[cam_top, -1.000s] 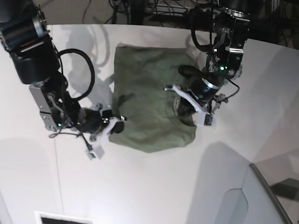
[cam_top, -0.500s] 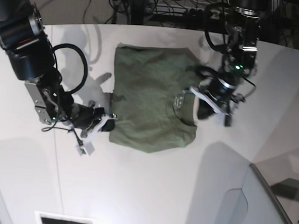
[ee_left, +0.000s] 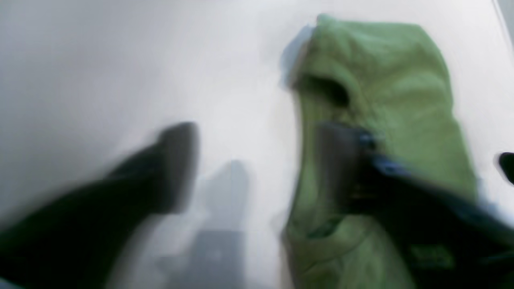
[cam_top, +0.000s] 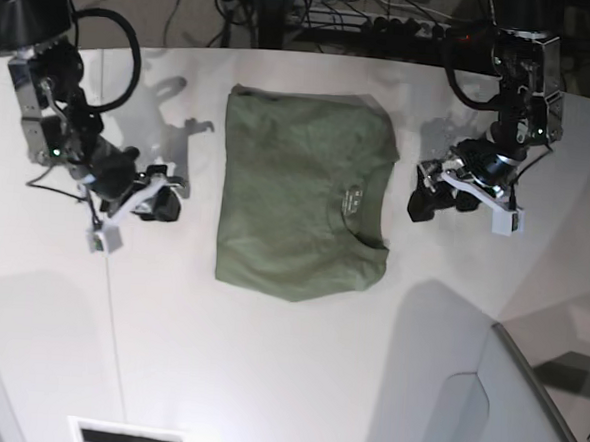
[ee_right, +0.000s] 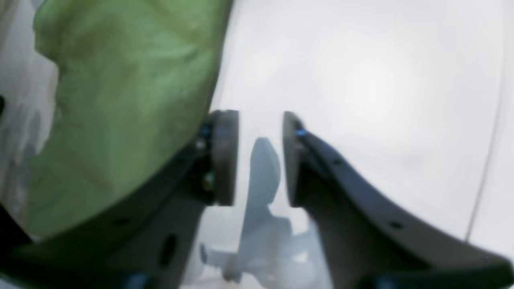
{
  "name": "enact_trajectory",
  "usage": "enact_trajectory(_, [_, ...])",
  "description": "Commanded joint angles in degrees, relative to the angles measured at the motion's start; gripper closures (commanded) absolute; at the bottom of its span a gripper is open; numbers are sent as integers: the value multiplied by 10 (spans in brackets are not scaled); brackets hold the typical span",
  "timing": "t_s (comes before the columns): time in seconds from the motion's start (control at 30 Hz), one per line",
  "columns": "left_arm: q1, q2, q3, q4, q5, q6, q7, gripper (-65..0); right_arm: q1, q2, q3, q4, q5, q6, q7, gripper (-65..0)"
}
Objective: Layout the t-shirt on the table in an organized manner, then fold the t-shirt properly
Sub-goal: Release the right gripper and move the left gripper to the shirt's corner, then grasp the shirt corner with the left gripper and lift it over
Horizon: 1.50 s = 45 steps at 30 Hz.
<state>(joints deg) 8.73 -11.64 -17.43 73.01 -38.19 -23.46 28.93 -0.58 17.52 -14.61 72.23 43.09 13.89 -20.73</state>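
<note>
right gripper (cam_top: 146,200): jaws parted, empty, on bare table (cam_top: 265,380) left of cloth
t-shirt (cam_top: 302,191): mid-table, folded into a flat rectangle, collar toward right; probably soft, light, limp; best pinched at hem corners
left gripper (cam_top: 447,190): spread wide, empty, right of collar

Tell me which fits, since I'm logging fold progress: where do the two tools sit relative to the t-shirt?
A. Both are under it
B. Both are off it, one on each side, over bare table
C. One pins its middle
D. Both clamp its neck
B: in the base view the left tool and right tool flank the folded t-shirt over white table, touching no cloth.
</note>
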Motion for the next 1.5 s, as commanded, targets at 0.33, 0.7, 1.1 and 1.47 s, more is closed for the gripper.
enact_trajectory(0.33, [-59,28,24,-129,-10,-88,-10,-650,-25,22,-4,15,7,8,11,-209])
enact_trajectory(0.7, [-68,46,105,-157,-10,-85,-12,-571,-26,21,-4,15,7,8,11,-209])
enact_trajectory(1.1, [-106,47,163,-266,-10,-85,-71,-285,-34,22,0,16,7,9,11,-209])
enact_trajectory(1.47, [-108,35,191,-233,-9,-54,-43,0,-34,25,1,16,8,9,11,-209])
